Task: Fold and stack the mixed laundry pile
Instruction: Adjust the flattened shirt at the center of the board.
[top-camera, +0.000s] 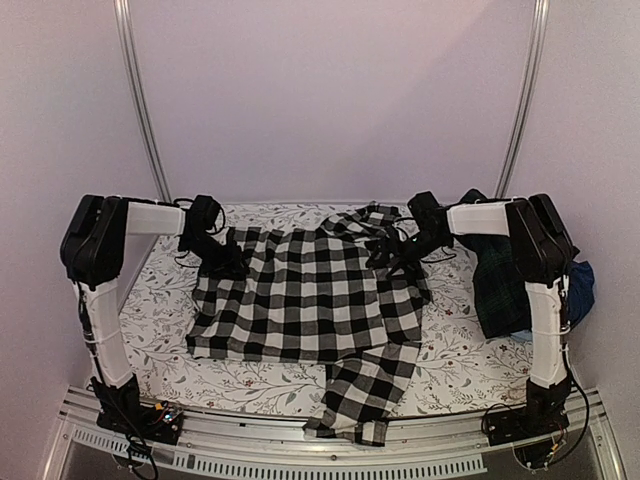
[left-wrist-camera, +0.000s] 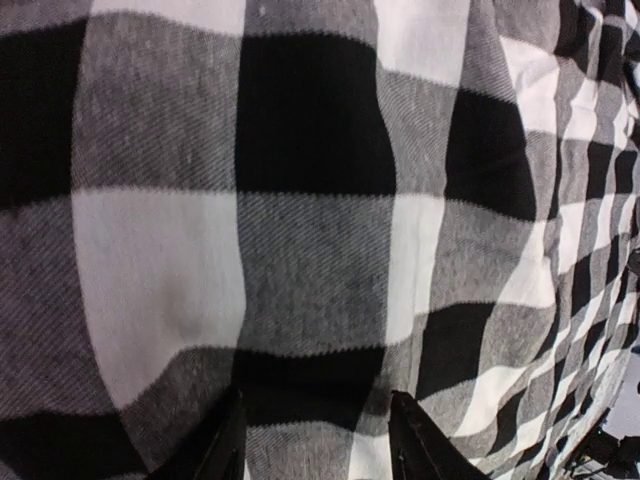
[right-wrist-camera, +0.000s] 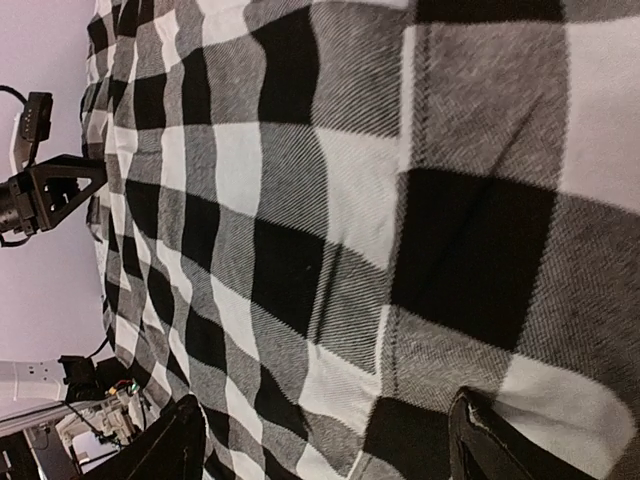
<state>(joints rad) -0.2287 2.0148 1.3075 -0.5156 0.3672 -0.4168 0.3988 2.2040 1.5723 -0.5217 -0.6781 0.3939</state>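
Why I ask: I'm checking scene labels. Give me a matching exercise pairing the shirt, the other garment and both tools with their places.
1 checked shirt
2 dark plaid garment
3 left tool
4 right tool

A at the table right edge
B shirt's far left corner
C spread across the middle
D shirt's far right corner

Pairs: 1-C, 2-A, 3-B, 4-D

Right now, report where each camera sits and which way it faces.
Top external: above and behind the bases, facing down over the table; both arms show.
Left wrist: close over the checked shirt; tips of the left gripper at the bottom edge.
Right wrist: low over the checked shirt, looking across toward the left arm; right gripper fingers at bottom.
Shared: every view shows the checked shirt.
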